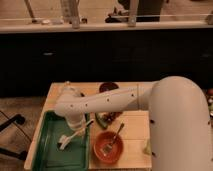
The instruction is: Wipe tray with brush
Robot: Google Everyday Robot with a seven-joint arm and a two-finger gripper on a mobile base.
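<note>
The dark-green tray point(54, 156) lies on the left part of the wooden table. My gripper point(75, 125) hangs from the white arm point(107, 102) over the tray's upper right part, pointing down. It is shut on the brush point(74, 136). The brush's slim white handle slants down to the left, and its wider head point(63, 143) rests on or just above the tray floor. The wrist hides the gripper's tips.
An orange bowl point(108, 146) with a metal utensil point(116, 134) stands right of the tray. A dark plate of food point(106, 119) and a dark bowl point(108, 87) lie behind it. The wooden table point(136, 125) ends at a dark counter point(100, 55) behind.
</note>
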